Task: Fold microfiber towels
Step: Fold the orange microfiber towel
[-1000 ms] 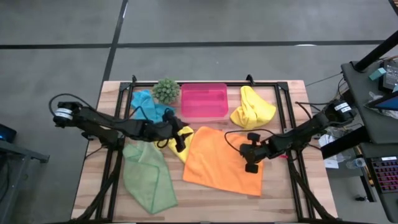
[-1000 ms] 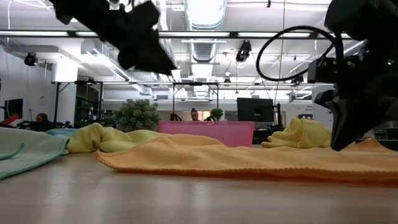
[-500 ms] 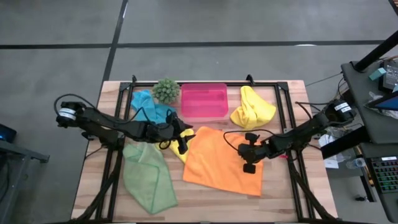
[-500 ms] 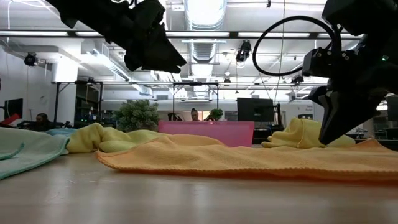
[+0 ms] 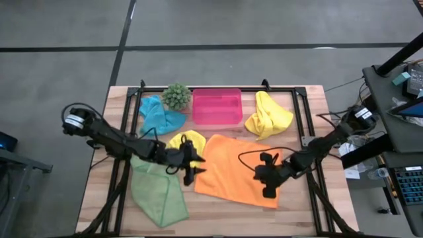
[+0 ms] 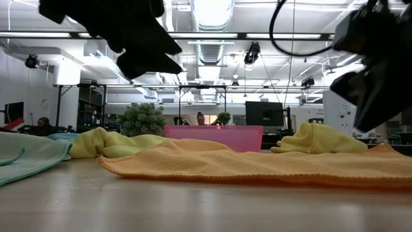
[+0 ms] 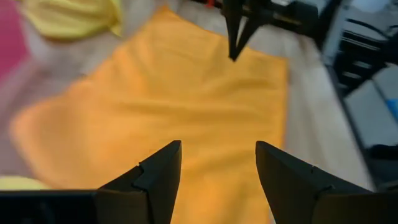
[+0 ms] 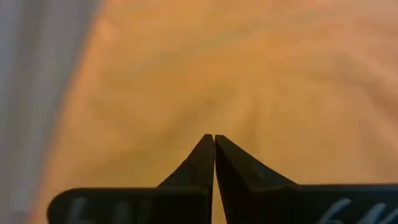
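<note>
High view: both arms have slid toward the table's 6 o'clock side over the last second. The left gripper (image 5: 192, 173) now sits at the orange towel (image 5: 228, 168)'s 9 o'clock edge, lower than it was; the right gripper (image 5: 266, 188) has dropped toward the towel's 5 o'clock corner. That reads as both lining up on the near edge to begin a fold, though no cloth is lifted yet. The pink tray (image 5: 216, 118) at 12 o'clock looks empty; the spiky plant (image 5: 176, 96) stands just beside it at 9 o'clock. The teal towel (image 5: 158, 116), crumpled yellow towel (image 5: 268, 116), second yellow towel (image 5: 187, 141) and green towel (image 5: 157, 192) lie loose around it.

Low view: the orange towel lies flat and unfolded, with both arms hanging above it.

Left wrist view: the left fingers (image 7: 158, 177) stand well apart with nothing between them, above the orange cloth.

Right wrist view: the right fingertips (image 8: 214, 149) are pressed together, gripping nothing, just over the orange cloth.
</note>
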`<state>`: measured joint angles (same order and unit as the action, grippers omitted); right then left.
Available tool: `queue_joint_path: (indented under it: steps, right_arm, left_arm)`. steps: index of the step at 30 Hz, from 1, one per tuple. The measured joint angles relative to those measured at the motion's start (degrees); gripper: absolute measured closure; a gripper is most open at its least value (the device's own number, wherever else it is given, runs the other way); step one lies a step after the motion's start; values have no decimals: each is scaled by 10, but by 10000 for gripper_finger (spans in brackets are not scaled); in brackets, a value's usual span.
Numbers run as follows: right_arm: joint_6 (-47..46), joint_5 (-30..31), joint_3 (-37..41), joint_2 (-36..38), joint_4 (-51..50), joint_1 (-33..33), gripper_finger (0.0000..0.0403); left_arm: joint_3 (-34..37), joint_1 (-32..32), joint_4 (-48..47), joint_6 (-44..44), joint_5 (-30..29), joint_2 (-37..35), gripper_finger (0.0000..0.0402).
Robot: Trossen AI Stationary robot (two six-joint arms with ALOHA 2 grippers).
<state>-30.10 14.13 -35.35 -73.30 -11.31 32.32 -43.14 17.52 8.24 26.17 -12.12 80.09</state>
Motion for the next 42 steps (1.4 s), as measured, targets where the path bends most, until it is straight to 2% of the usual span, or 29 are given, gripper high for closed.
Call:
queue_joint_path:
  steps: [4, 9, 14, 16, 18, 20, 23, 27, 33, 37, 42]
  right_arm:
    - [-33, 26, -45, -4, -22, 42, 394]
    - [-56, 53, -134, -42, -119, 84, 394]
    - [-101, 53, -210, -99, -215, 118, 394]
    - [-159, 46, -231, -120, -249, 127, 394]
    - [-211, 14, -250, -137, -273, 128, 390]
    - [-246, -14, -264, -150, -286, 132, 377]
    - [-278, -26, -275, -168, -287, 145, 343]
    - [-292, -24, -278, -187, -293, 160, 286]
    - [-304, -22, -262, -209, -293, 187, 220]
    - [-304, -19, -259, -223, -290, 198, 201]
    - [-308, -15, -250, -239, -290, 203, 201]
  left_arm:
    - [-22, 47, -7, 25, 0, 27, 210]
    - [-75, 94, -101, 34, 3, 82, 210]
    - [-116, 122, -232, 33, 9, 131, 210]
    - [-126, 127, -266, 35, 12, 143, 210]
    - [-127, 128, -289, 35, 16, 145, 209]
    - [-127, 128, -285, 21, 18, 145, 204]
    - [-126, 129, -285, -26, 16, 145, 187]
    - [-127, 132, -261, -79, 15, 161, 163]
    - [-127, 135, -249, -140, -9, 191, 158]
    - [-126, 135, -247, -148, -25, 212, 158]
    - [-126, 135, -226, -146, -56, 226, 158]
